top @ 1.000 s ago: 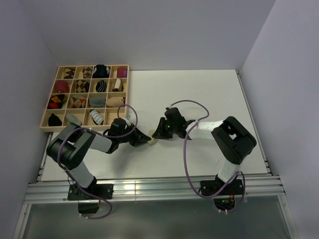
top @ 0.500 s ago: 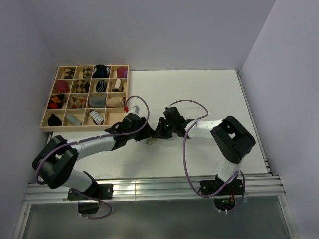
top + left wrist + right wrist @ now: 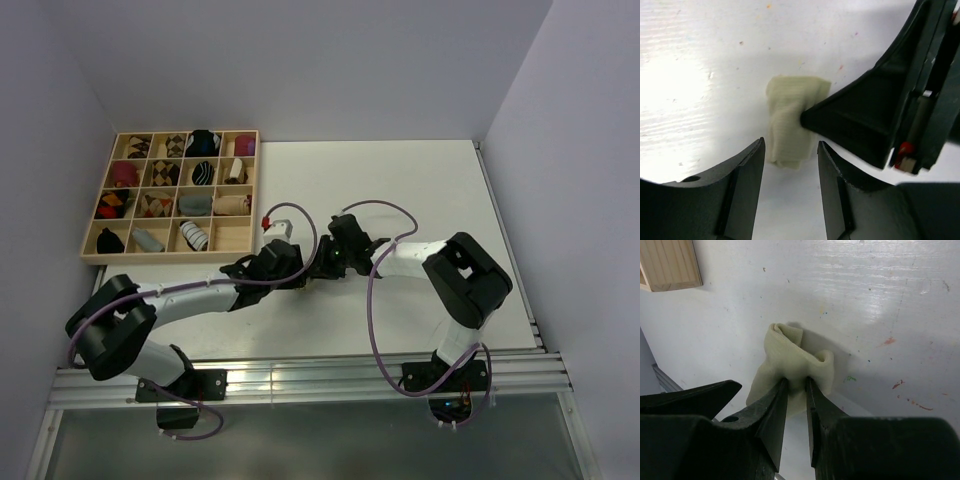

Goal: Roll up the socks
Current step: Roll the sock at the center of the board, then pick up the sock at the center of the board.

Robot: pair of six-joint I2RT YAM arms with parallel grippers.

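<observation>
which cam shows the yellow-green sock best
The right wrist view: the pale yellow-green sock fills the middle, its folds clear, pinched in the right gripper. The left wrist view shows it too, but the right gripper's finger covers one side. In the top view the left gripper and right gripper hide it almost entirely.

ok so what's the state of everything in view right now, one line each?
Yellow-green sock: bunched up on the table, not yet rolled.
Right gripper: jaws shut on the sock.
Left gripper: jaws open, either side of the sock's end, not gripping.
Wooden tray: at the table's far left, most compartments holding rolled socks.
</observation>
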